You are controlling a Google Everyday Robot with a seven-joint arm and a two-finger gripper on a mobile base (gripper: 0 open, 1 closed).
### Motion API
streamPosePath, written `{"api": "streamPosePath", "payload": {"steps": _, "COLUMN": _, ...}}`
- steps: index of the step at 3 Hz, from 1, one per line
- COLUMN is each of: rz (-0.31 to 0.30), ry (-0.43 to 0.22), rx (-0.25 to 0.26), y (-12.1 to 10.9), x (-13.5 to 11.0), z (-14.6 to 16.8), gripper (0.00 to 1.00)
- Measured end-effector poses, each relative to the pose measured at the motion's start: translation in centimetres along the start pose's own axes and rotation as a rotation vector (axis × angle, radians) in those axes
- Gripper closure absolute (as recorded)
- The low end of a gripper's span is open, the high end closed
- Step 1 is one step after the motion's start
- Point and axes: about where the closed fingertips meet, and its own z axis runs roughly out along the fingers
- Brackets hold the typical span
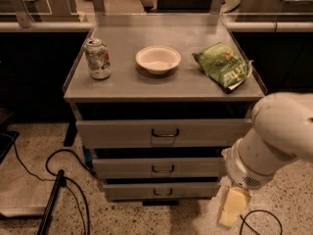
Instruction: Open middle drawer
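Observation:
A grey metal cabinet has three drawers stacked under its top. The middle drawer [161,167] has a low grey front with a small dark loop handle [163,169] at its centre; it sits between the taller top drawer [164,132] and the narrower bottom drawer [161,190]. My gripper [233,207] hangs at the lower right, below the big white arm housing [274,141]. It is to the right of the drawers, about level with the bottom one, and touches nothing.
On the cabinet top [122,84] stand a drink can [98,58], a white bowl [158,59] and a green chip bag [223,66]. Black cables [58,180] lie on the speckled floor at the left, and another cable [259,222] at the lower right.

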Motion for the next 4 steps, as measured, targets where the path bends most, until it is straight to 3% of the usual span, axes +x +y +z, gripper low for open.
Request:
{"api": "streamPosePath", "payload": {"steps": 1, "rz": 0.022, "ry": 0.025, "rx": -0.037, "y": -2.1, "x": 1.3, "z": 8.1, "gripper": 0.00}}
{"api": "streamPosePath", "payload": {"steps": 3, "rz": 0.016, "ry": 0.014, "rx": -0.038, "y": -2.0, "x": 0.9, "z": 10.1, "gripper": 0.00}}
{"api": "streamPosePath", "payload": {"steps": 4, "rz": 0.041, "ry": -0.033, "rx": -0.010, "y": -4.0, "x": -0.4, "z": 13.0, "gripper": 0.00}}
